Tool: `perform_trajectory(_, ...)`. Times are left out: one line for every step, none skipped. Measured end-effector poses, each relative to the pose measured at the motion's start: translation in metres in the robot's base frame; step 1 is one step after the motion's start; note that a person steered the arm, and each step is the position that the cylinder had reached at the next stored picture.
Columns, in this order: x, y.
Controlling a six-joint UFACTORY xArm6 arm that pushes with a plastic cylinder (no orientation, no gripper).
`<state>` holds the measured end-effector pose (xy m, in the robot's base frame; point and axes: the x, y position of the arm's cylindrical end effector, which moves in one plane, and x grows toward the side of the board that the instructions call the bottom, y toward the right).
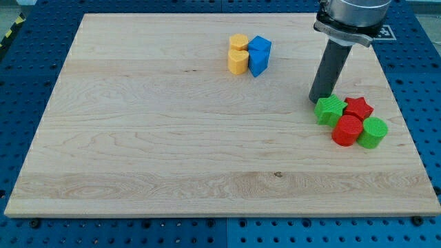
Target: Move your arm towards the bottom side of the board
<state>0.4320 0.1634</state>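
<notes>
My tip (320, 99) rests on the wooden board (172, 138) at the view's right, just above and left of a green star block (330, 109), touching or nearly touching it. A red star block (358, 107) lies right of the green star. A red cylinder (346, 130) and a green cylinder (373, 132) sit just below them, all in one tight cluster. Near the view's top centre, two yellow blocks (238, 55) stand next to two blue blocks (260, 55).
The board lies on a blue perforated table (27, 83). The arm's grey wrist (348, 17) hangs over the board's top right corner.
</notes>
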Motion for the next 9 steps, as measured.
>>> perform_trajectory(0.000,0.000)
perform_trajectory(0.001,0.000)
perform_trajectory(0.001,0.000)
perform_trajectory(0.001,0.000)
perform_trajectory(-0.016,-0.009)
perform_trajectory(0.000,-0.034)
perform_trajectory(0.043,-0.049)
perform_trajectory(0.093,-0.053)
perform_trajectory(0.139,-0.045)
